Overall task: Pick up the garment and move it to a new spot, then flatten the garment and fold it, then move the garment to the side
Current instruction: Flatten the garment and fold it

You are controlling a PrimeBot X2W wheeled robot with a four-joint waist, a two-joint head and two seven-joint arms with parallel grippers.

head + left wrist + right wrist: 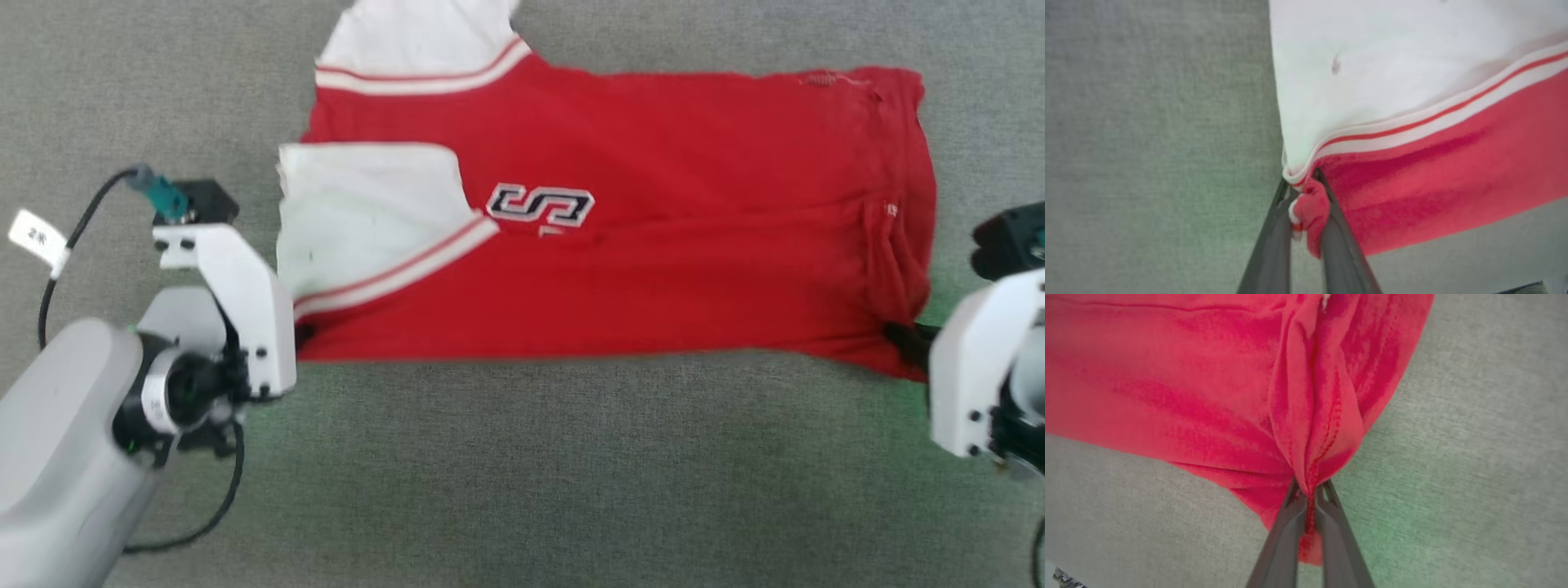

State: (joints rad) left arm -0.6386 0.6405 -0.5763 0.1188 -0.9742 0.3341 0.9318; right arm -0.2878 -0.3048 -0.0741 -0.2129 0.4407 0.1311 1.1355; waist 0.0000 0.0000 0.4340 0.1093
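Note:
The red garment (653, 212) lies spread sideways on the grey cloth surface, white sleeves to the left, one sleeve (367, 212) folded over the body. My left gripper (304, 333) is shut on the garment's near left corner, where a bunch of red and white fabric (1308, 212) sits pinched between the dark fingers (1274, 245). My right gripper (904, 339) is shut on the near right hem corner; in the right wrist view a pleat of red fabric (1314, 428) runs into the closed fingertips (1308, 490).
The grey fabric surface (522, 474) stretches all around the shirt, with open room in front of it. The left arm's black cable (73, 245) with a white tag loops at the far left.

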